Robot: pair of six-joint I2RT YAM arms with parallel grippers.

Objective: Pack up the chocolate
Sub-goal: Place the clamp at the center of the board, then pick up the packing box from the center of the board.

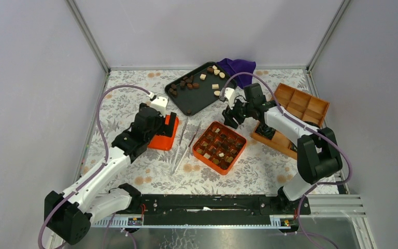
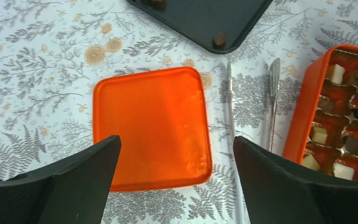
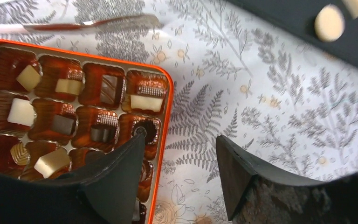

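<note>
Loose chocolate [image 1: 190, 82] pieces, brown and cream, lie on a black tray [image 1: 199, 98] at the back. More chocolate [image 3: 21, 112] fills the cups of an orange box [image 1: 237, 154] mid-table. My left gripper [image 1: 170, 124] hangs open over the box's flat orange lid [image 2: 151, 126], which lies on the table; the gripper [image 2: 176, 138] holds nothing. My right gripper [image 1: 231, 118] stands open and holds nothing at the box's far edge. In the right wrist view, one finger of that gripper [image 3: 181, 138] is over the box rim [image 3: 168, 116] and the other over the tablecloth. A cream round [image 3: 330, 22] lies on the tray.
One pair of metal tongs [image 1: 186, 140] lies between the lid and the box. A wooden compartment box [image 1: 300, 106] stands at the right, under my right arm. A purple cloth [image 1: 237, 66] lies behind the tray. Frame posts and walls bound the floral tablecloth.
</note>
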